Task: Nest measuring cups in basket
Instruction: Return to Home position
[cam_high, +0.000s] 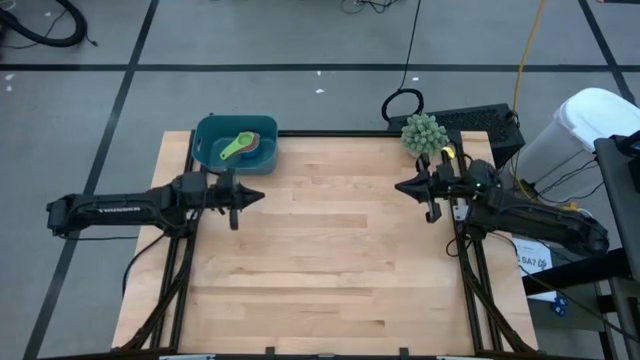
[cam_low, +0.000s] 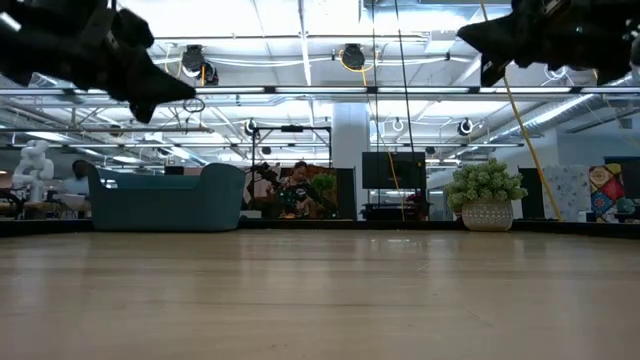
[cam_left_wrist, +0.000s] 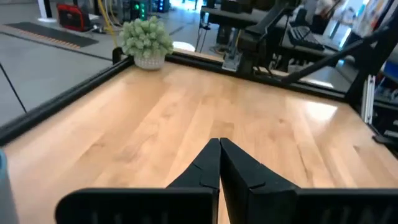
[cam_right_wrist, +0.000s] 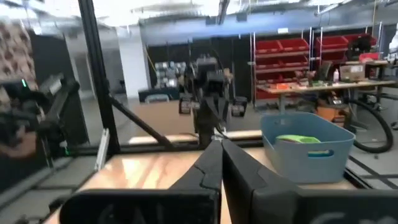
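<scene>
The nested plastic measuring cups (cam_high: 240, 147), green on top, lie in the teal rectangular plastic basket (cam_high: 204, 135) just beyond my left hand (cam_high: 260, 197), pressed together; my right hand (cam_high: 399, 187), likewise closed, is farther

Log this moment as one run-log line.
nested plastic measuring cups, green on top, inside teal-blue rectangular plastic basket | left gripper: shut, empty, near basket | right gripper: shut, empty, near green ball plant

The teal, solid-walled basket (cam_high: 212, 135) is sitting upright at the bench's (cam_high: 330, 250) eleven o'clock corner, and the nested measuring cups (cam_high: 248, 148) are lying inside it, the green cup (cam_high: 235, 149) showing on top.
</scene>
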